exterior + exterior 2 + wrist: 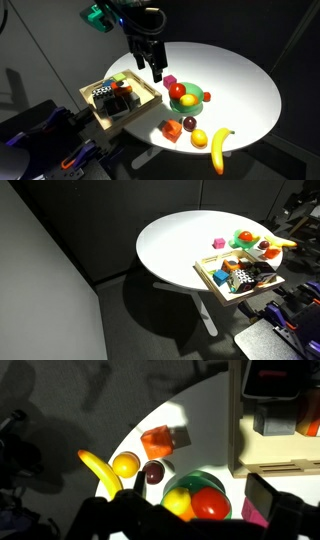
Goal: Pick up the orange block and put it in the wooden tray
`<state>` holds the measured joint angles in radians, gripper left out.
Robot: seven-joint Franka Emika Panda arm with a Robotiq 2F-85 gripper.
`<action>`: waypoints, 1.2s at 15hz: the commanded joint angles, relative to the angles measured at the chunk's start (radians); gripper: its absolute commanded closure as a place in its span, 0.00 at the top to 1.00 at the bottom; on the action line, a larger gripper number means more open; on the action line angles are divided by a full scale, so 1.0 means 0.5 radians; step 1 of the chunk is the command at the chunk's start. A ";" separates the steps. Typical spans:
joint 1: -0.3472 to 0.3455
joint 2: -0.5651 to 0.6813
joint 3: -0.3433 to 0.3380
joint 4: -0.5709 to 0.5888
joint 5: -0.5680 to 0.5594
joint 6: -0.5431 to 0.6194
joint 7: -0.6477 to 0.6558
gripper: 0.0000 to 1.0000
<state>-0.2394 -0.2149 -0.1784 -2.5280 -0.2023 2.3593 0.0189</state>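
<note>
The white round table (240, 75) fills only part of what I see in both exterior views. The tray (92, 112) sits at its edge, crowded with small dark and coloured pieces I cannot make out. My gripper (153, 68) hangs above the table between the tray and the green bowl (200, 97), touching nothing. In the wrist view its dark fingers (275, 500) stand far apart, so the pincer is wide and holds nothing. The bowl holds a red apple (178, 91) and something yellow. A banana (220, 150) lies near the table's rim, with a round yellow fruit (199, 138) just beside it.

The orange block (171, 130) rests on the bare tabletop, outside the tray and near the table's edge. In the wrist view the orange block (158, 442) shows clearly, close to the tray's wall (236, 420) but apart from it. A dark plum (189, 123) sits near the block. A pink cube (172, 80) lies just beside the bowl.
</note>
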 commanded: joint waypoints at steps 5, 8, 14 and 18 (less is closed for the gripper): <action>0.006 0.002 -0.006 0.011 -0.001 -0.007 0.000 1.00; -0.008 0.044 -0.018 0.036 -0.001 0.004 0.023 1.00; -0.031 0.269 -0.110 0.111 0.030 0.035 -0.041 1.00; -0.037 0.482 -0.167 0.184 0.093 0.113 -0.141 1.00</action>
<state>-0.2476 -0.0599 -0.2476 -2.4894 -0.1951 2.3930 0.0088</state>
